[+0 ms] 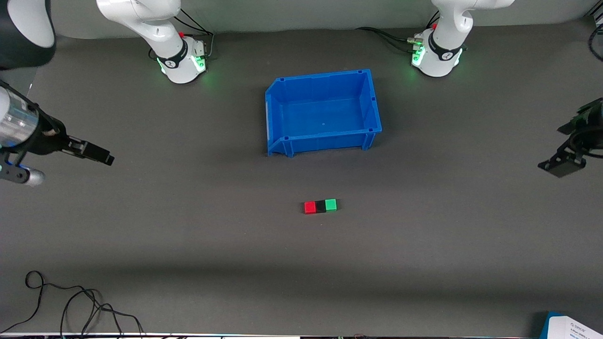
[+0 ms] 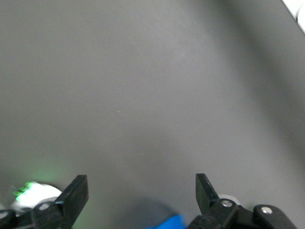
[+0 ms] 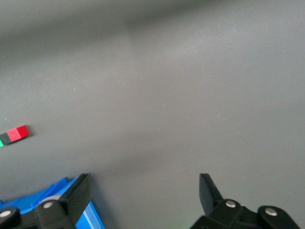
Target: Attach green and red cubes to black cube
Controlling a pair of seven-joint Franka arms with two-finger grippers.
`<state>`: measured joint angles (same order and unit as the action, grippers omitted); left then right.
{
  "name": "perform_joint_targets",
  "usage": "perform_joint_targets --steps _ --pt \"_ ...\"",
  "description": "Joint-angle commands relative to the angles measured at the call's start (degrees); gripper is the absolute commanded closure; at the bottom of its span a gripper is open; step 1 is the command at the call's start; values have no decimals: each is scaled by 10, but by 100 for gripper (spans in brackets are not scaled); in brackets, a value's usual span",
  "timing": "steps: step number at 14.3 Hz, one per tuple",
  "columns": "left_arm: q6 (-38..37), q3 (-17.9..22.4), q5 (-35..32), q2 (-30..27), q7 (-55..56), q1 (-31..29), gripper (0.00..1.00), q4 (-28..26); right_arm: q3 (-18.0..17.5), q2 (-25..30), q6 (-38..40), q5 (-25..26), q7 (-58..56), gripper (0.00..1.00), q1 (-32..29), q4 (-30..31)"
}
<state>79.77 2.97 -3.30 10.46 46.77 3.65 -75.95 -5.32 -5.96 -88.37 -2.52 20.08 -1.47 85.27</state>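
The red cube [image 1: 309,207], the black cube [image 1: 321,206] and the green cube [image 1: 331,205] lie in one touching row on the grey mat, the black one in the middle, nearer to the front camera than the blue bin [image 1: 322,141]. The right wrist view shows the row far off: the red cube [image 3: 20,132], the black cube [image 3: 6,138] and a sliver of the green cube [image 3: 1,141]. My right gripper [image 1: 104,158] is open and empty over the mat at the right arm's end. My left gripper [image 1: 560,167] is open and empty over the left arm's end.
The blue bin holds nothing and stands between the cubes and the arm bases; part of it shows in the right wrist view [image 3: 52,196] and the left wrist view [image 2: 167,223]. A black cable [image 1: 70,301] and a white-and-blue box [image 1: 572,327] lie along the table's near edge.
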Motion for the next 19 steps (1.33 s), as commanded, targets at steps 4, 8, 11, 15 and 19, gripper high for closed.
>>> perform_joint_targets --steps 4,8,11,15,19 --pt "-30 -7 3 -33 -214 -31 0 -9 -63 44 -1 15 -30 0 -53 33" --pt "-44 -10 -1 -31 -280 -5 0 -12 -71 41 -1 44 -43 0 -53 34" --pt "-33 -10 4 -31 -336 -3 0 -11 -70 39 -1 44 -43 0 -49 34" --pt "-23 -10 4 -31 -382 -6 0 -11 -70 34 -2 44 -43 0 -49 33" --pt "-3 -10 2 -32 -440 -7 0 -10 -66 34 -1 44 -67 0 -49 33"
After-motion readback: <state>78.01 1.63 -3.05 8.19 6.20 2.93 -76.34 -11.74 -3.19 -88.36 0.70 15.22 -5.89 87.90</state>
